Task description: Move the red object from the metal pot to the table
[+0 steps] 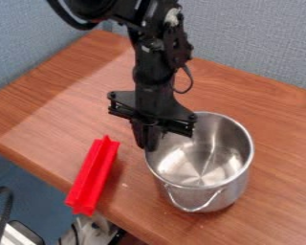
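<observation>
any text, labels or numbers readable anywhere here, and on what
None can be read.
The red object, the metal pot, the table and the black gripper show no legible markings in this small, soft picture.

No legible text (none anywhere)
</observation>
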`<state>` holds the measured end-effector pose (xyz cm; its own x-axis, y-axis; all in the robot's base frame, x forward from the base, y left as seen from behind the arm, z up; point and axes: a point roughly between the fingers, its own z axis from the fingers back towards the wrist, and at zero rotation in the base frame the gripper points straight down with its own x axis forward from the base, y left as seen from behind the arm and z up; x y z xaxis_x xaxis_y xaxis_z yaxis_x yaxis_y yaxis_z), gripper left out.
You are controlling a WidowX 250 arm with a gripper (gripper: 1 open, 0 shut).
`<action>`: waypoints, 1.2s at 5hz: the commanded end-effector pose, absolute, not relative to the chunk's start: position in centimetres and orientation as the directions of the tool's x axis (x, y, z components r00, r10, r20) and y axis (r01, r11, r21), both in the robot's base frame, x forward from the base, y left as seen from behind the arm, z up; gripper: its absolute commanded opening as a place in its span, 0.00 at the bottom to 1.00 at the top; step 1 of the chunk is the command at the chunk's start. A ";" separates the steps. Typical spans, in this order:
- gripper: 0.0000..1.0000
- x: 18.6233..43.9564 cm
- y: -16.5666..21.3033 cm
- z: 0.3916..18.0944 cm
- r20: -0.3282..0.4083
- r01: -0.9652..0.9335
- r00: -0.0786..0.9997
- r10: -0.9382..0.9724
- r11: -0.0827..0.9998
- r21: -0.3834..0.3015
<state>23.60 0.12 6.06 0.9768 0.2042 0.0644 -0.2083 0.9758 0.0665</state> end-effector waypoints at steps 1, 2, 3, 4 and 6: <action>0.00 23.9 1.1 6.1 0.046 -0.240 0.970 0.238 0.970 0.047; 0.00 24.2 1.3 6.0 0.027 -0.252 0.968 0.251 0.967 0.032; 0.00 24.2 1.0 5.5 0.006 -0.245 0.970 0.245 0.969 0.025; 0.00 24.0 0.6 5.2 -0.015 -0.237 0.971 0.237 0.971 0.018; 0.00 23.2 -0.4 4.5 -0.064 -0.217 0.974 0.217 0.976 0.016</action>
<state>24.16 0.47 5.66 0.9700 0.2429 -0.0069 -0.2428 0.9700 0.0106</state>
